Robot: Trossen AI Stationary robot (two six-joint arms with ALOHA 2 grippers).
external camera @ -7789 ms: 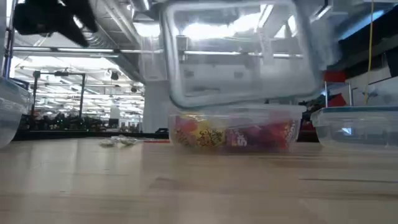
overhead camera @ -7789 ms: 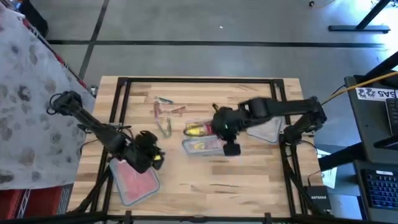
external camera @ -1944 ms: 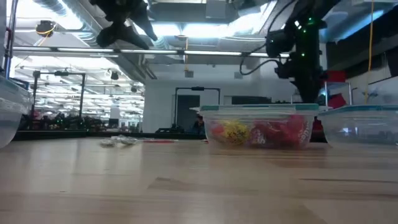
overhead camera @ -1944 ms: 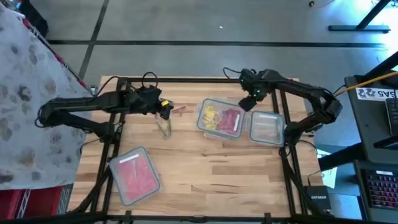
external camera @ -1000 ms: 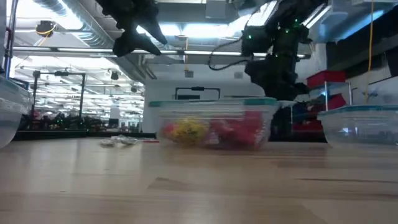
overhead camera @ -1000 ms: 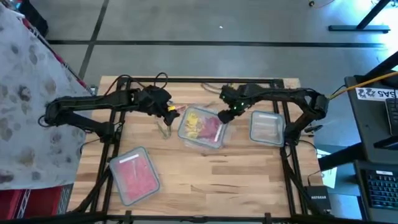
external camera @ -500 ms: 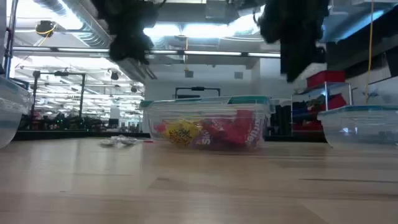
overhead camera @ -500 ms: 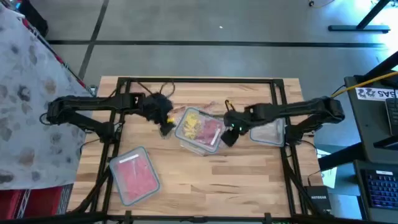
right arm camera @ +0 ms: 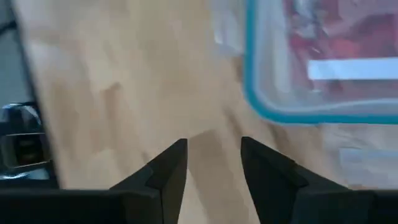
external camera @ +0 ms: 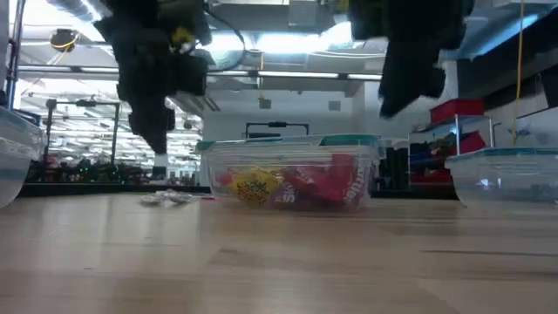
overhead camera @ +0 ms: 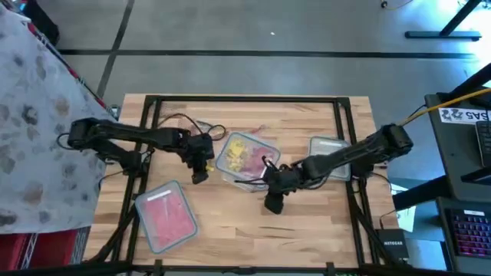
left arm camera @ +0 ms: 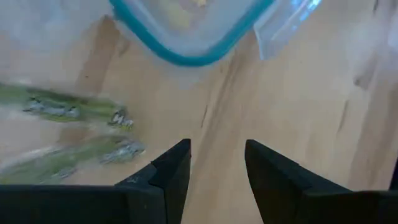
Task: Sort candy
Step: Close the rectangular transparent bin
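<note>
The mixed candy [overhead camera: 247,156] sits in a clear teal-rimmed container [overhead camera: 230,173] near the middle of the tabletop [overhead camera: 307,230]; red pieces fill a second container [overhead camera: 166,217] toward 7 o'clock, and a third container [overhead camera: 331,146] lies at 3 o'clock with contents I cannot make out. A few loose wrappers [left arm camera: 68,112] lie on the wood beside the left arm.

The left pincer [overhead camera: 199,170] hovers at the middle container's 9 o'clock side, fingers moderately apart and holding nothing; the right pincer [overhead camera: 274,201] hangs off its 5 o'clock corner, likewise parted and empty.

To close the middle container well, I judge one pincer should come down from above over a single piece near the container's centre (the wrappers look slippery, so a narrow, square pinch suits), while the other stays outside the rim.

Both arms flank the same container closely, so they could crowd each other. Open wood lies toward 6 o'clock, well apart from the tabletop's edges.
</note>
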